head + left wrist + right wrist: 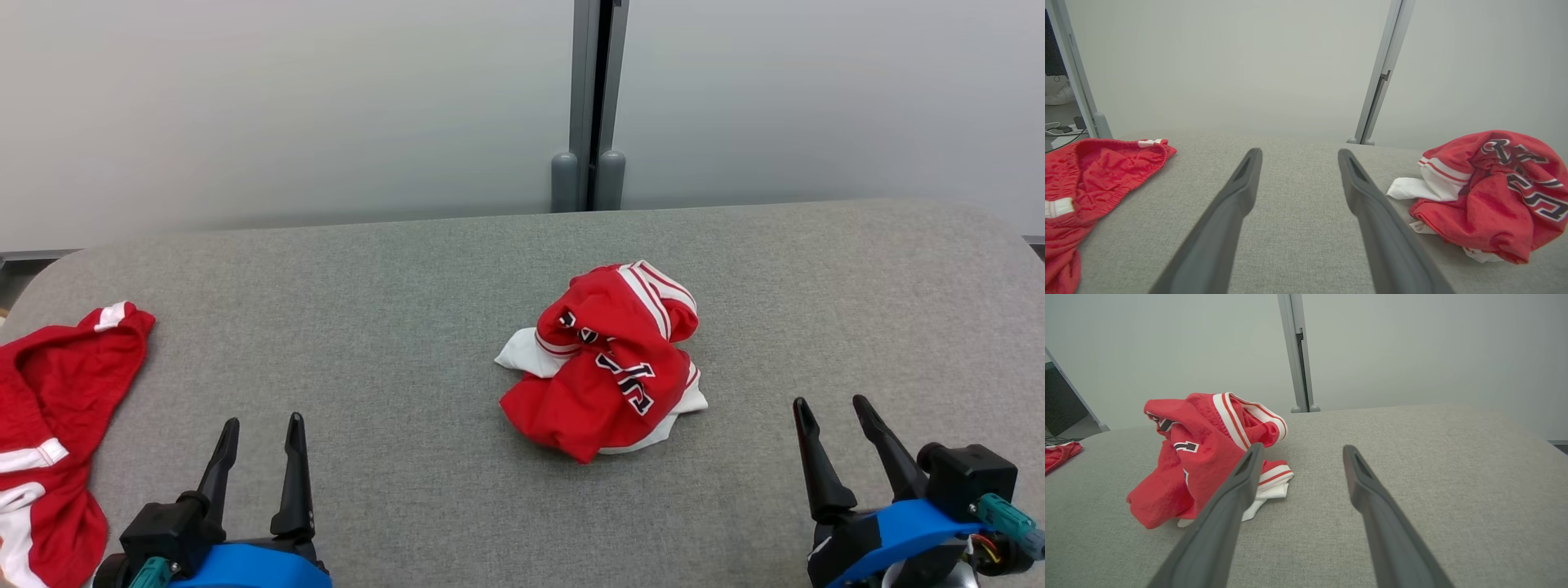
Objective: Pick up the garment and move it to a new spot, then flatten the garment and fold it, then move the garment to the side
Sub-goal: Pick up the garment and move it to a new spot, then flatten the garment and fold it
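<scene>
A crumpled red garment (608,367) with white trim and dark lettering lies bunched in the middle of the grey table (408,278). It appears at the right in the left wrist view (1490,196) and at the left in the right wrist view (1200,453). My left gripper (263,425) rests open near the front left edge, well left of the garment, with nothing between its fingers (1237,192). At the front right my right gripper (834,406) stands open and empty, apart from the garment; its left finger (1237,486) overlaps the cloth's edge in its own view.
A second red garment (49,408) with white bands lies spread at the table's left edge, close to my left gripper; the left wrist view has it too (1090,171). A pale wall with a grey vertical post (589,106) stands behind the table.
</scene>
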